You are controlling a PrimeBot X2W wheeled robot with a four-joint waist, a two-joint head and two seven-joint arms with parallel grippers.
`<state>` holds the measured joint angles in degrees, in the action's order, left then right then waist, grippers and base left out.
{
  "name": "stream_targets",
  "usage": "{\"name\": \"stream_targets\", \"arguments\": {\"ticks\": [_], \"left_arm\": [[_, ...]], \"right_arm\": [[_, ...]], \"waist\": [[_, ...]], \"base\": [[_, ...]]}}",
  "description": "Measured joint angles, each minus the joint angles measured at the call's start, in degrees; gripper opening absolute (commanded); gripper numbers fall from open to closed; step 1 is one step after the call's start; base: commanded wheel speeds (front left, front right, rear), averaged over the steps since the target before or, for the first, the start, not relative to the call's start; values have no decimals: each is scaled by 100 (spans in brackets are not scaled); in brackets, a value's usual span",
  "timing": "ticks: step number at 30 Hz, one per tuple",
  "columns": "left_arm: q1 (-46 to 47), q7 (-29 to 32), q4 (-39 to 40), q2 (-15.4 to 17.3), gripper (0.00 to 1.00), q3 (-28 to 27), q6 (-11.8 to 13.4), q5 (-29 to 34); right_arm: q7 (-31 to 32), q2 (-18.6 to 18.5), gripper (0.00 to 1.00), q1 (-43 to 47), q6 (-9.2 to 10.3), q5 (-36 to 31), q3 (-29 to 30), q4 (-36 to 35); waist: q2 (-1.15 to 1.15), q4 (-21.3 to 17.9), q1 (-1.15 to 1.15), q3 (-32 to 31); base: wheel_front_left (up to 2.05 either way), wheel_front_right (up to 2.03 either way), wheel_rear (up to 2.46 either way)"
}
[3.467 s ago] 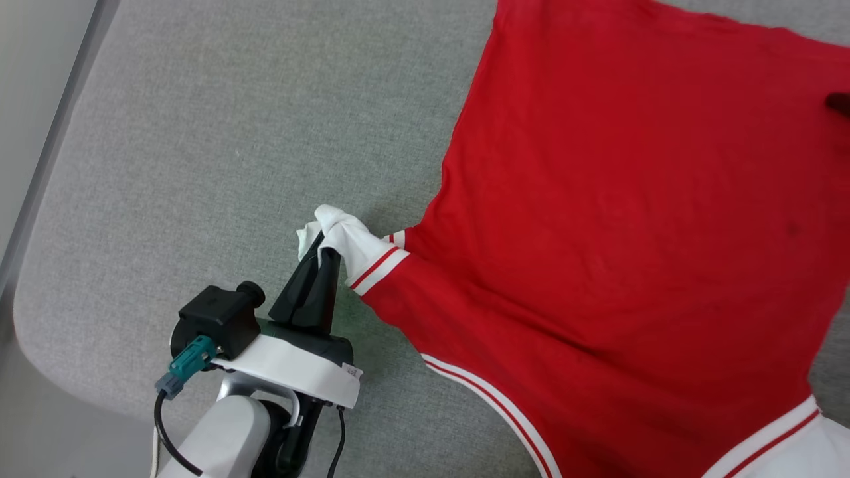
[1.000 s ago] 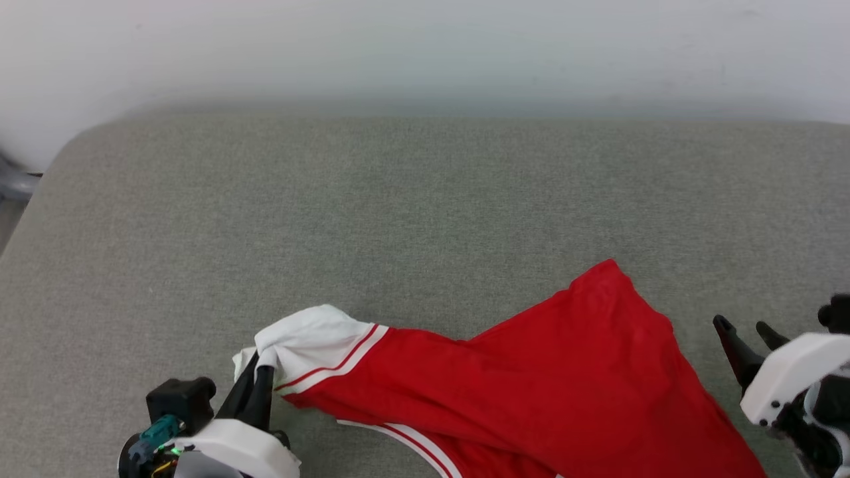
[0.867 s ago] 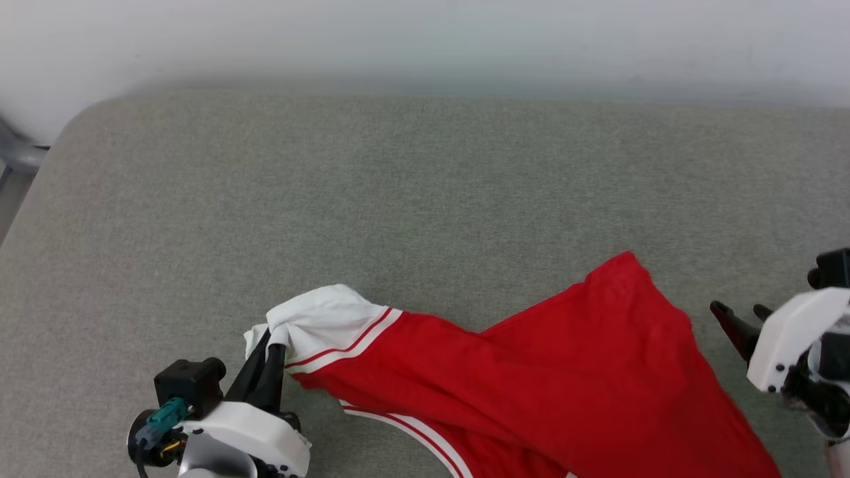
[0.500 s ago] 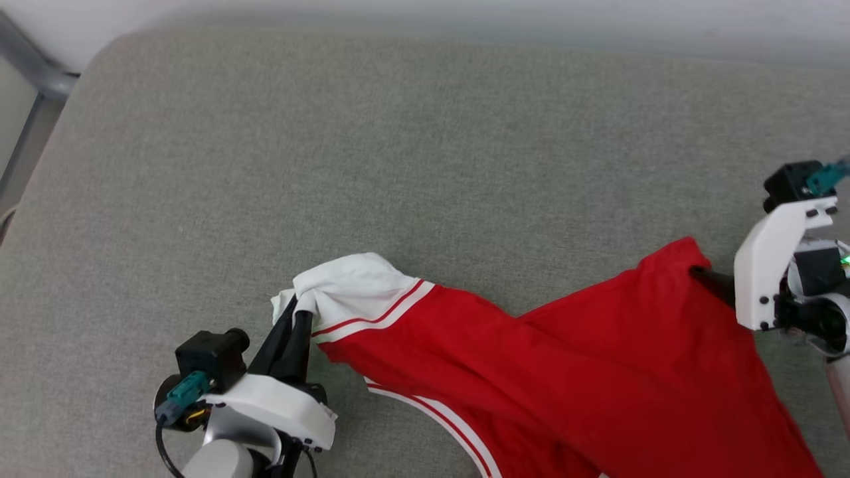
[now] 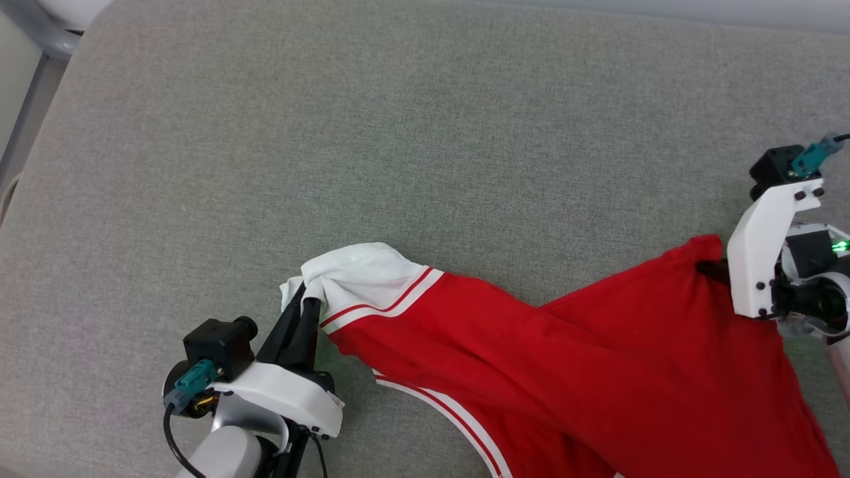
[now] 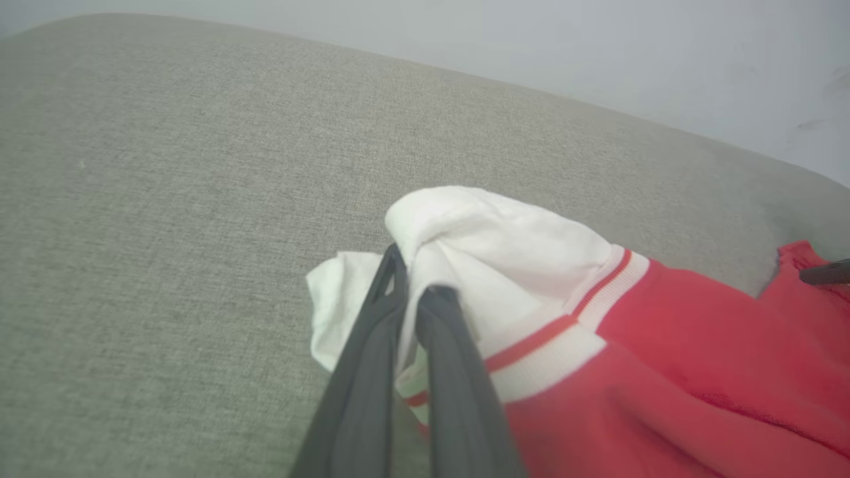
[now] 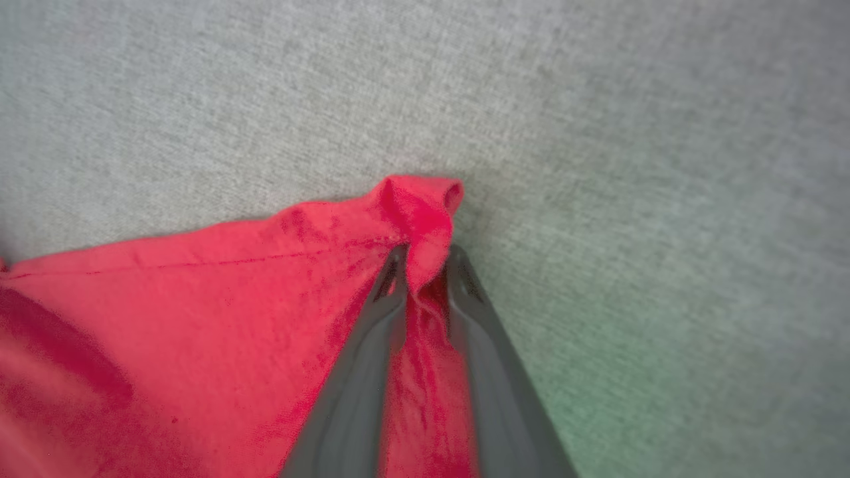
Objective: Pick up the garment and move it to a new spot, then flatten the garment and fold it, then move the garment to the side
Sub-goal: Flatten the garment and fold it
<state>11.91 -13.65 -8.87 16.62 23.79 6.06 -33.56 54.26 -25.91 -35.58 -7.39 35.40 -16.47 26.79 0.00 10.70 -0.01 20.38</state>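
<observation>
From the head view, the left arm comes in at 7 o'clock with its pale forearm low and its wrist tilted so the left claw (image 5: pixel 307 302) points toward 1 o'clock, its two dark fingers pressed together on the bunched white sleeve (image 5: pixel 362 275) of the garment (image 5: pixel 597 372). The red body of the garment stretches from the middle of the grey counter (image 5: pixel 398 133) down toward 5 o'clock. The right arm reaches in at 3 o'clock, wrist turned so the right claw (image 5: pixel 712 271) points toward 9 o'clock at the far red corner; its white mount hides most of the fingers. In the left wrist view, the left claw (image 6: pixel 415 275) rises from 6 o'clock, clamped on the white sleeve (image 6: pixel 505 245), with red cloth running off toward 4 o'clock. In the right wrist view, the right claw (image 7: pixel 427 257) has a pinched fold of the red hem corner (image 7: pixel 425 212) filling the narrow gap between its fingers, clamped on it, with the rest of the garment (image 7: pixel 232 318) spreading toward 8 o'clock over the counter (image 7: pixel 597 133).
</observation>
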Motion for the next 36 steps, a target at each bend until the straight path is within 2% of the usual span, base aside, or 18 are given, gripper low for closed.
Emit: {"name": "stream_targets", "arguments": {"ticks": [4, 9, 17, 23, 27, 36], "left_arm": [[37, -7, -79, 42, 0, -10, -5, -7], [268, 137, -178, 264, 0, -57, -59, 9], [1142, 835, -341, 753, 0, -104, -246, 90], [2149, 1265, -806, 956, 0, -282, -415, -29], [2980, 1548, -1223, 972, 0, -364, -534, -109], [5184, 1761, -2346, 934, 0, -352, -654, 126]], "right_arm": [[-308, 20, 0, -1, -11, 122, -100, 122], [-875, 110, 0, -62, -15, 51, -20, 256], [-1628, 301, 0, -457, -14, -313, 269, 544], [-2205, 620, 0, -1095, -15, -639, 425, 923], [-2689, 658, 0, -1677, -15, -917, 531, 1134], [-3550, 803, 0, -3205, -18, -1497, 949, 1702]], "waist": [[0, -22, 0, -120], [0, -113, 1, -410], [0, -544, 1, -897], [0, -985, 1, -1137], [0, -1228, 1, -1192], [0, -1383, 1, -817]], "base": [[0, 0, 0], [0, 0, 0], [0, 0, 0], [0, 0, 0], [0, 0, 0], [0, 0, 0]]}}
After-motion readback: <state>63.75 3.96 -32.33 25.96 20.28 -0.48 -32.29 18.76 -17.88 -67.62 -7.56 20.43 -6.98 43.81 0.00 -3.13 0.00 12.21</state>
